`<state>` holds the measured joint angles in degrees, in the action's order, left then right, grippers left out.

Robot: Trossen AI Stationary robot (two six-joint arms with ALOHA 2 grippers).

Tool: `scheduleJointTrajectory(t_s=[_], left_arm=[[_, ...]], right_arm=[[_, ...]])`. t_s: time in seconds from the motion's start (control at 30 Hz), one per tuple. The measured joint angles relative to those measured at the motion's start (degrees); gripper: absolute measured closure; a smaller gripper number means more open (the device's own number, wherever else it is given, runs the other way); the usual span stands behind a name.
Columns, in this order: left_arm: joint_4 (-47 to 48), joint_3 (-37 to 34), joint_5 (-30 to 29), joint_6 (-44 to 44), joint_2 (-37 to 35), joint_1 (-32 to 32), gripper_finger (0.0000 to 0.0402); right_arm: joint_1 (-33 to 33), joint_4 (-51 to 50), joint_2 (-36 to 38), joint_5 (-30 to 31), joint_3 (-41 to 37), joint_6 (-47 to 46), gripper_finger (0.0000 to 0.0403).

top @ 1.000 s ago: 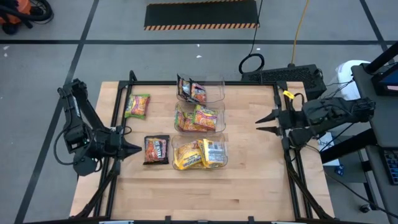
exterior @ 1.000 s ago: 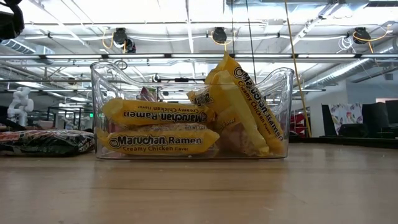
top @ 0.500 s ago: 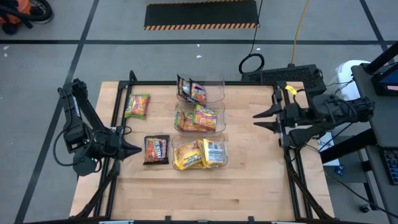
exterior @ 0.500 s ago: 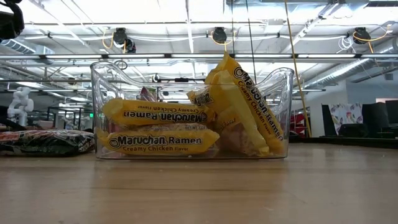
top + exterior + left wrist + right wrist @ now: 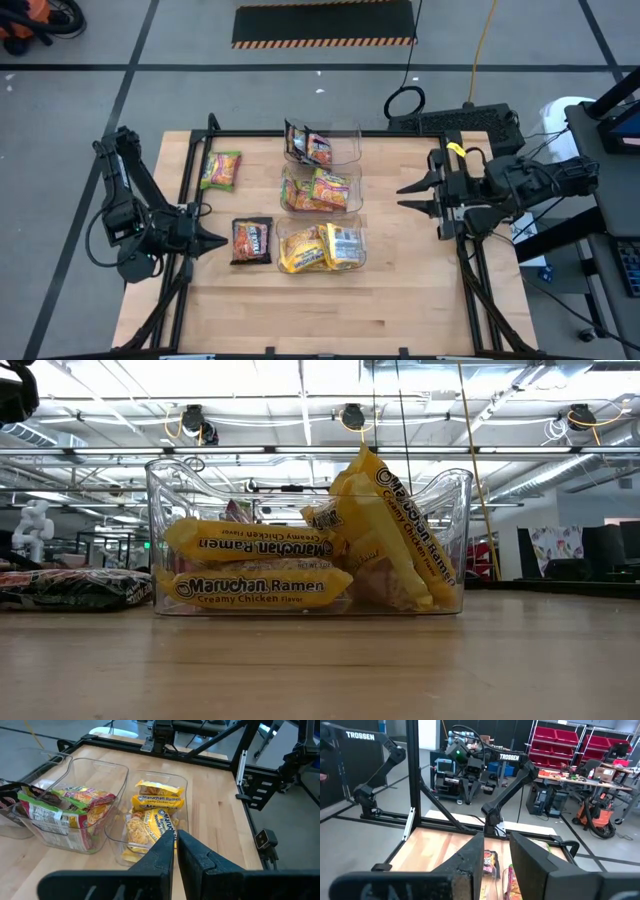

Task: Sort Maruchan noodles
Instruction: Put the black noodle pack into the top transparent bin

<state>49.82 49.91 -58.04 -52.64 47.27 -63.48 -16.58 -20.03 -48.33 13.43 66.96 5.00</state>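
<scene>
In the high view, three clear bins stand in a row down the table's middle. The far bin (image 5: 322, 145) holds dark packets, the middle bin (image 5: 320, 188) green-yellow ones, and the near bin (image 5: 322, 247) yellow Maruchan ones (image 5: 250, 586). One green-yellow packet (image 5: 221, 170) and one dark packet (image 5: 252, 240) lie flat on the table left of the bins. My left gripper (image 5: 218, 241) is shut just left of the dark packet and touches nothing. My right gripper (image 5: 400, 198) is open, above the table right of the middle bin.
A black frame rail (image 5: 330, 133) runs along the table's far edge and down both sides. Bare wood lies near the front edge (image 5: 330, 310) and between the bins and my right gripper. The low view shows the near bin (image 5: 310, 540) close up, with the dark packet (image 5: 70, 588) at its left.
My right gripper has moved toward the table's left, closer to the bins. The left arm and all packets have kept still.
</scene>
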Motion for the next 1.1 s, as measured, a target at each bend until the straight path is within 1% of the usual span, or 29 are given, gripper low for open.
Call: scheduleJointTrajectory(t_s=[0.43, 0.53, 0.63, 0.8, 0.9, 1.1], left_arm=[[0.00, 0.00, 0.04, 0.02, 0.00, 0.02, 0.0376], [0.03, 0.00, -0.16, 0.26, 0.00, 0.02, 0.0376], [0.11, 0.00, -1.70, -0.23, 0.00, 0.02, 0.0376], [-0.01, -0.80, -2.88, -0.82, -0.04, 0.02, 0.0376], [-0.06, -2.89, -3.92, -3.38, -0.30, 0.02, 0.0376], [-0.82, -7.44, -3.99, -12.04, -0.81, 0.08, 0.0376]], right_arm=[[0.00, -0.60, -0.11, 0.02, 0.00, 0.64, 0.0312], [0.00, -5.38, 0.69, 0.03, 0.02, 0.40, 0.0312], [0.00, -10.46, 1.86, 0.15, 0.02, -3.02, 0.0312], [0.02, -12.40, 3.14, 0.15, 0.02, -7.19, 0.0312], [0.02, -12.39, 3.74, 0.09, 0.02, -7.31, 0.0312], [0.02, -12.41, 4.30, 0.09, 0.02, -7.33, 0.0312]])
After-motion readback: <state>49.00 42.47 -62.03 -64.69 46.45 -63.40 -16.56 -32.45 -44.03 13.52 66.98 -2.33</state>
